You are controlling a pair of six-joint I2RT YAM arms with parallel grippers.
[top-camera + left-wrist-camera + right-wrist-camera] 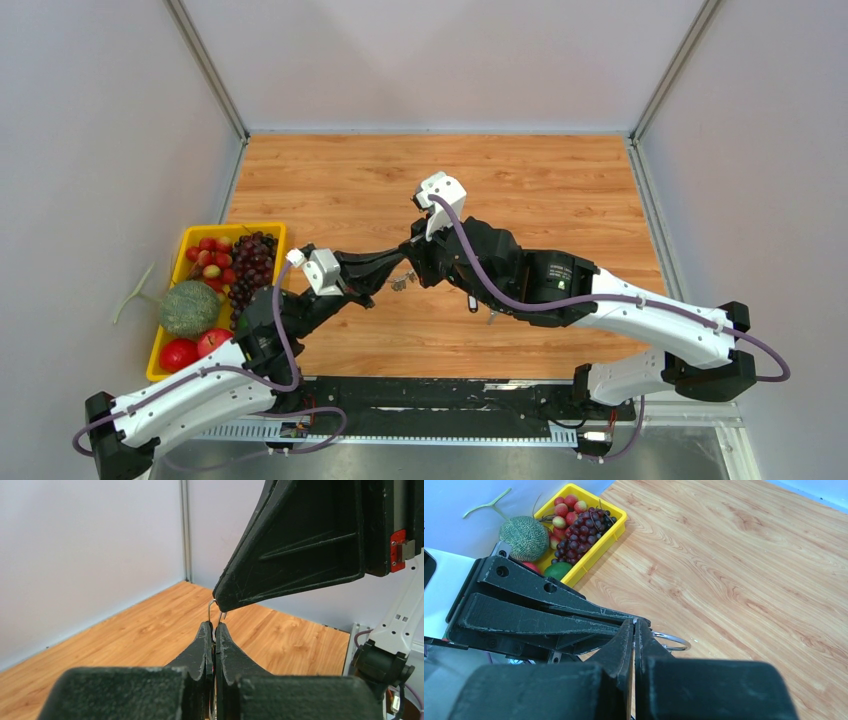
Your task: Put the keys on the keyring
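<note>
Wood-grain bench between pale grey walls, with both hands meeting at the keyring mid-bench.

At far left we see a yellow tray holding a netted melon, dark grapes, strawberries and red apples. Next comes the left hand, its fingers pressed together on the thin wire of the keyring, which rises from between their tips. A cluster of small silver keys hangs just below. The right hand meets it tip to tip, fingers pressed together too. The wire loop shows just beside them, but we cannot tell whether they pinch it. The black-headed keys we cannot pick out for certain. A small label on the right arm is too small to read.
</note>
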